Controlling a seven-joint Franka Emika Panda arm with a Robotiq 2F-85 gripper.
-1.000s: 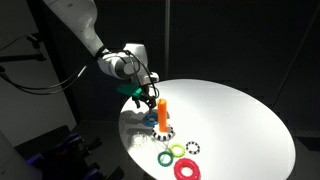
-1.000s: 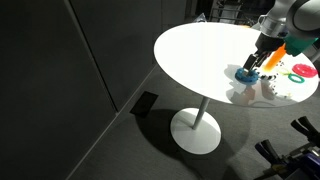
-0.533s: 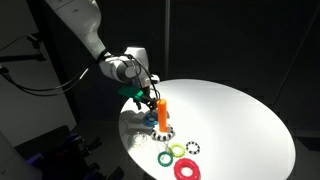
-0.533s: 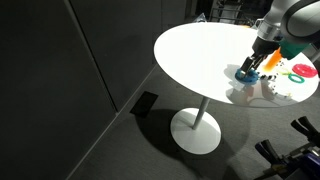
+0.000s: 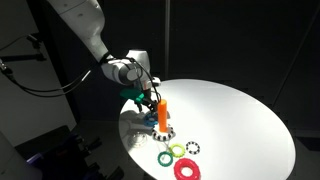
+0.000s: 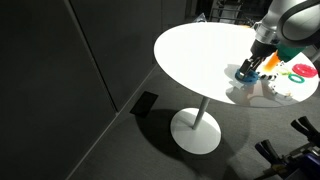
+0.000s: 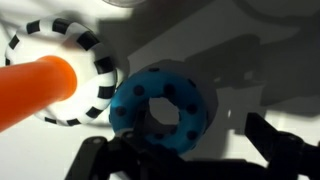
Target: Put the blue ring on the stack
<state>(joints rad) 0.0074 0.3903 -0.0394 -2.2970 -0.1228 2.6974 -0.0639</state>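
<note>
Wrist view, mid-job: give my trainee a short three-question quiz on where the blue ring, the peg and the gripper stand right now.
1. True or false: the small flat blue ring is already threaded on the upright orange peg.
2. In the wrist view the blue ring lies: A) beside the peg's round black-and-white base; B) stacked on a green ring; C) over the table's edge.
3. Fill in: the Robotiq gripper straddles the ring with its jaws ___.
Key: 1 false; 2 A; 3 open.

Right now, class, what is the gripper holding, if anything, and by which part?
Nothing is held. The blue ring lies flat beside the stack, inside the open gripper, clear of at least one finger.
</note>
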